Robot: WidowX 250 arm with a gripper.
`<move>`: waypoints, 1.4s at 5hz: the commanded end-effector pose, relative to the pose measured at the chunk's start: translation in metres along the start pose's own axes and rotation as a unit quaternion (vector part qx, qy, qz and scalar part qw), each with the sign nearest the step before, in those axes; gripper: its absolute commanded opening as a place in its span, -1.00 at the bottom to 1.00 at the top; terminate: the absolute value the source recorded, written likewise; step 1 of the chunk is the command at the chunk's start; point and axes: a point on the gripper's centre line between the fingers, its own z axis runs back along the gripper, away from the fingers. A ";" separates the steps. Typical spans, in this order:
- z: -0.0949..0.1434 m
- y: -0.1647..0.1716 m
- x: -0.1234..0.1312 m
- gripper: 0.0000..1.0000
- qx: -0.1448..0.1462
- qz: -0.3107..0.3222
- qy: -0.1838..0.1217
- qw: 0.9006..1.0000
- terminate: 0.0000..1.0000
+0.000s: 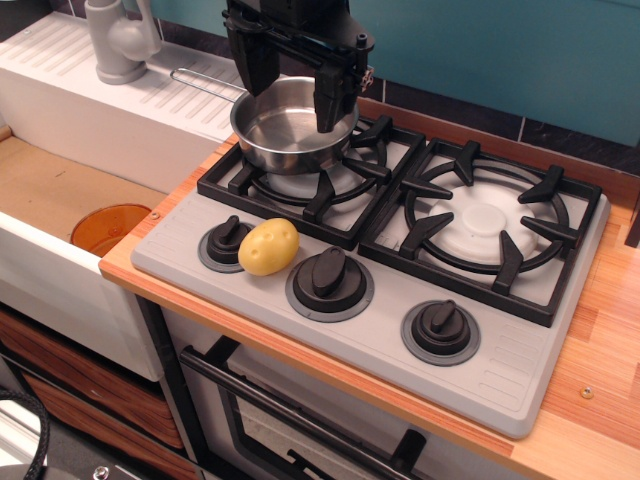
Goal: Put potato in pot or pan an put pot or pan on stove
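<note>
On the left burner grate of the stove (520, 390) sits the steel saucepan (285, 135), empty inside. Gripper (292, 95) spread wide, fingers hovering above the pan. Potato (268, 247) lies on the grey panel between two knobs. Orange bowl (108, 228) in the sink, contents unclear.

A wooden counter (600, 400) is seen carrying the grey stove (380, 330); left of the stove a sink (60, 190) is set.
</note>
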 end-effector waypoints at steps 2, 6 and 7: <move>-0.008 -0.007 -0.006 1.00 0.003 0.005 -0.012 1.000 -1.00; -0.017 -0.021 -0.013 1.00 0.005 0.018 -0.025 1.000 -1.00; -0.018 -0.023 -0.013 1.00 0.003 0.019 -0.025 0.999 -1.00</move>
